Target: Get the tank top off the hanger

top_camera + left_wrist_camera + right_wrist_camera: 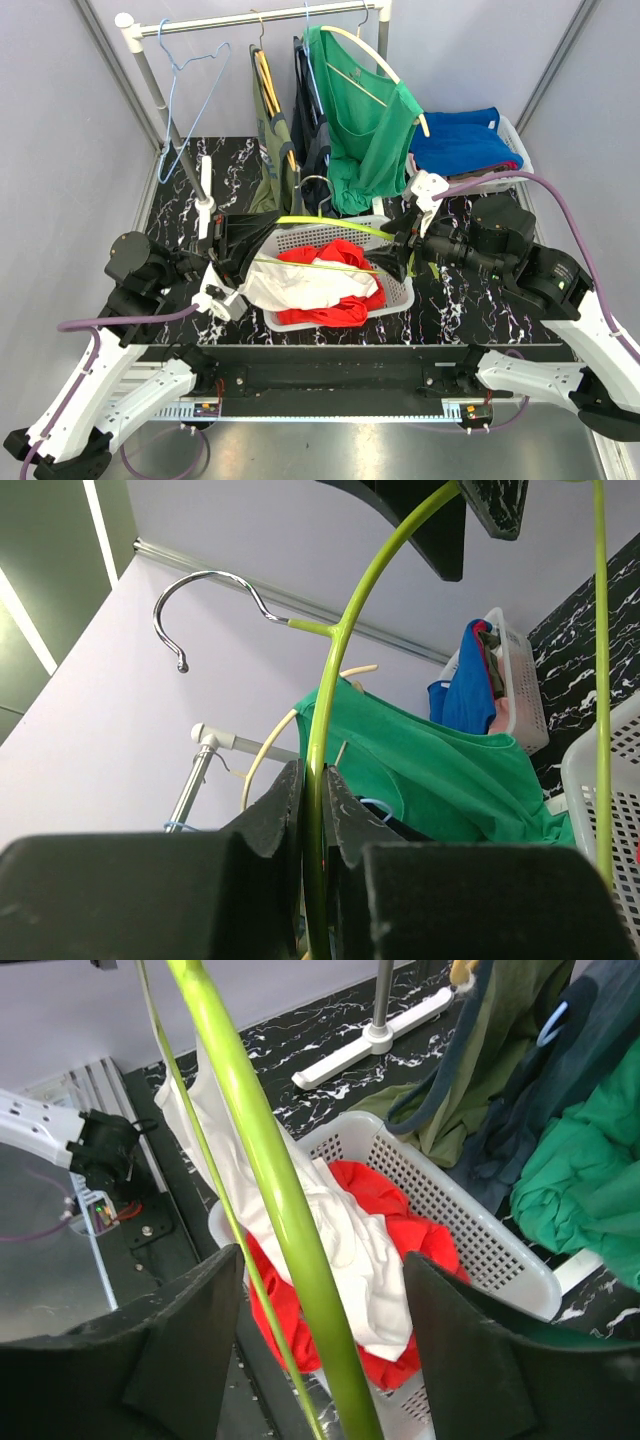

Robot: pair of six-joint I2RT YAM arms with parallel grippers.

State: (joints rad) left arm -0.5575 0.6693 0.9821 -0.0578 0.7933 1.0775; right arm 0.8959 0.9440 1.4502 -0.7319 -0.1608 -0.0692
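A lime-green hanger (330, 222) is held level above the white basket (400, 295). My left gripper (235, 258) is shut on its wire; in the left wrist view the pads (285, 805) pinch the green wire (318, 730) below the metal hook (200, 580). A white tank top (290, 285) drapes from the hanger's left end into the basket, over red clothing (340, 310). My right gripper (397, 250) is at the hanger's other end. In the right wrist view its jaws (325, 1335) straddle the thick green bar (280, 1200), open, with gaps on both sides. Below lies the tank top (345, 1245).
A clothes rail (250, 18) at the back holds a green shirt (365, 120), dark garments (310, 110), an olive one (270, 130) and an empty blue wire hanger (185, 90). A second basket (515, 150) with blue clothes (460, 140) sits at the back right.
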